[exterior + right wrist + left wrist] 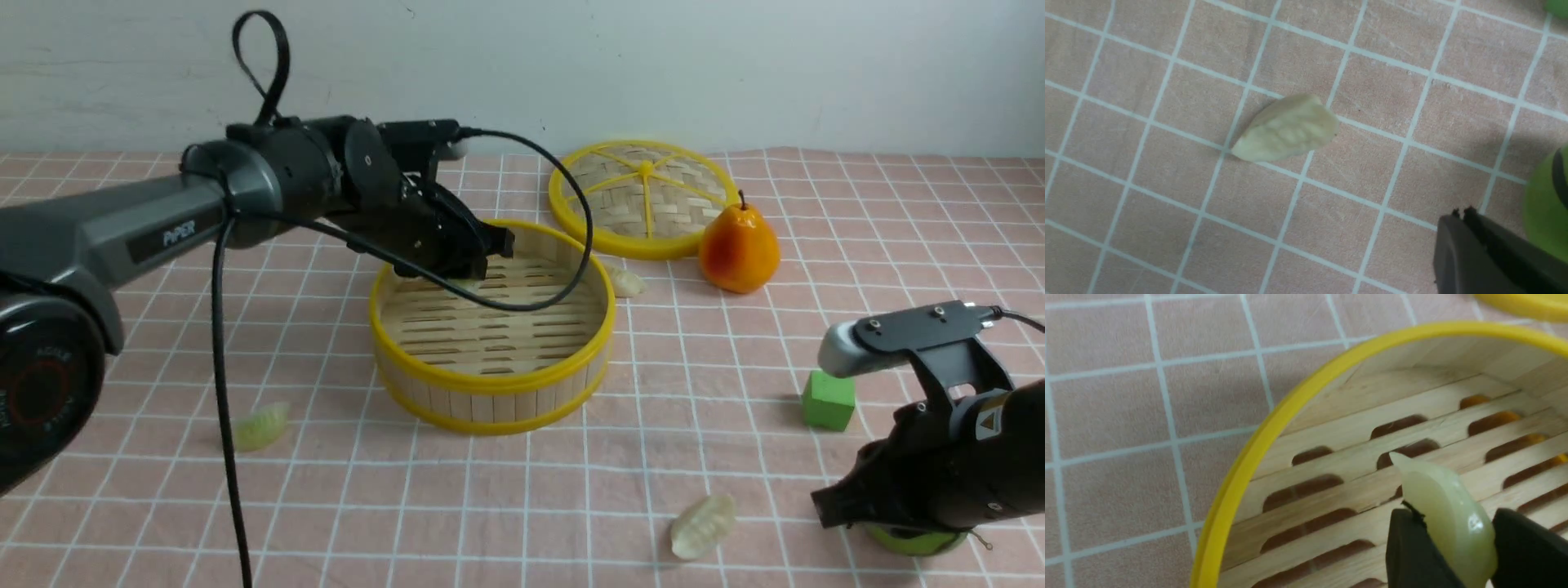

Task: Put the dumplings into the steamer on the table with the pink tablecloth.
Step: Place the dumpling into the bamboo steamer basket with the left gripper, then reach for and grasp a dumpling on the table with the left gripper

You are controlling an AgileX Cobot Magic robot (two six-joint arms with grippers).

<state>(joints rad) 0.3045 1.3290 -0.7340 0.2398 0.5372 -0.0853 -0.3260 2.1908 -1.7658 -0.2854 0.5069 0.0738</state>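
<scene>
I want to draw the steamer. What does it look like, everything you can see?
The steamer is a round, shallow basket of pale bamboo-looking slats with yellow rims top and bottom and a slotted floor. It sits upright, lidless, on the pink tablecloth. The left pincer reaches inside its far part, holding a pale green dumpling over the floor. The visible floor is otherwise bare.

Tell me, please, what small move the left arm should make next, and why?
Probably lower slightly and open the left gripper. It is shut on a pale green dumpling, which hangs inside the rim of the steamer, over its slatted floor. I cannot tell whether the dumpling touches the slats, so a short descent before release should keep it from bouncing out.
</scene>
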